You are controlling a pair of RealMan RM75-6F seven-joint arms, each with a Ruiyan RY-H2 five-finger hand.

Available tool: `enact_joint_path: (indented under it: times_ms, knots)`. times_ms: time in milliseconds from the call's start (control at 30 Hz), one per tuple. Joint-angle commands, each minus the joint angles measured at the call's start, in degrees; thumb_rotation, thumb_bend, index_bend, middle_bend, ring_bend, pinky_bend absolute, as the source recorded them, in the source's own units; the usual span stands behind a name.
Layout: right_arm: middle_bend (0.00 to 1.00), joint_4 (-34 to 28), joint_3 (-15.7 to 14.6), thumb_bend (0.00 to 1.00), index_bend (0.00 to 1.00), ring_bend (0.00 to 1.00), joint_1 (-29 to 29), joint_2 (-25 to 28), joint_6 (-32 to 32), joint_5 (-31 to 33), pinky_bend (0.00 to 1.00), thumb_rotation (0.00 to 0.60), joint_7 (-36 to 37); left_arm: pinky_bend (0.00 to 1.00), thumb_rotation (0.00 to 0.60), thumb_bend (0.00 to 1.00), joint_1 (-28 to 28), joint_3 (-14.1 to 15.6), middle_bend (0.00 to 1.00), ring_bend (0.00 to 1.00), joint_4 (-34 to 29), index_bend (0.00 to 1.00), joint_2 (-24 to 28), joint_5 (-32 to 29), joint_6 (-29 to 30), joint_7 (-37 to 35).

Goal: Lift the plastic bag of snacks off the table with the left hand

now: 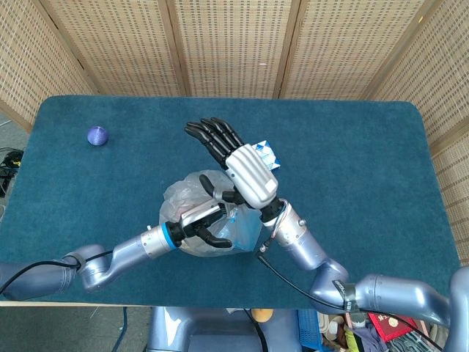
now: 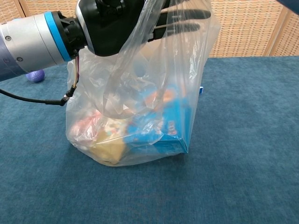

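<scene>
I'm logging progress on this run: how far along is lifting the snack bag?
Done: the left hand grips the gathered top of the clear plastic bag of snacks, pulling its upper part taut. In hand: the lift itself, since the bag's bottom sits on the blue table. Left: raising it clear. The right hand hovers above the bag with fingers spread, the bag's plastic looped on its thumb.

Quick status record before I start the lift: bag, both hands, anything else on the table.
bag: clear plastic bag of snacks, bottom resting on the blue table
contents: blue packet, yellow and pink items, seen through the plastic
left hand: left hand grips the gathered top of the bag
right hand: right hand above the bag, fingers spread, the bag's plastic looped on its thumb
other: purple ball at the table's far left; small blue-and-white box partly hidden by the right hand
lift: not yet off the table
</scene>
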Motion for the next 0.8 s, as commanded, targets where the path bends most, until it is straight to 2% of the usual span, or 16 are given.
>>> enact_joint_path:
  times_ms: [33, 633, 700, 767, 800]
  knots:
    - [0.11, -0.38, -0.13, 0.58, 0.05, 0.0, -0.16, 0.28, -0.07, -0.11, 0.0, 0.6, 0.25, 0.0, 0.307, 0.0, 0.08, -0.23, 0.0, 0.0, 0.26, 0.0, -0.34, 0.01, 0.37, -0.08]
    - [0.11, -3.89, -0.57, 0.56, 0.05, 0.0, -0.02, 2.2, -2.12, -0.21, 0.0, 0.6, 0.59, 0.0, 0.294, 0.0, 0.05, -1.29, 0.0, 0.0, 0.05, 0.0, -0.86, -0.87, -0.29, 1.47]
    - [0.11, -4.0, -0.49, 0.56, 0.05, 0.0, 0.1, 2.27, -2.35, 0.07, 0.0, 0.6, 0.4, 0.0, 0.337, 0.01, 0.04, -1.55, 0.0, 0.0, -0.16, 0.0, -0.82, -1.24, -0.53, 2.12]
    - [0.11, -4.14, -0.49, 0.56, 0.05, 0.0, 0.16, 2.25, -2.5, 0.34, 0.0, 0.6, 0.23, 0.0, 0.441, 0.03, -0.04, -1.77, 0.0, 0.0, -0.29, 0.0, -0.72, -1.44, -0.79, 2.83]
    - [0.11, -4.18, -0.46, 0.56, 0.05, 0.0, 0.22, 2.21, -2.57, 0.52, 0.0, 0.6, 0.05, 0.0, 0.473, 0.04, -0.07, -1.92, 0.0, 0.0, -0.34, 0.0, -0.69, -1.51, -0.94, 3.81]
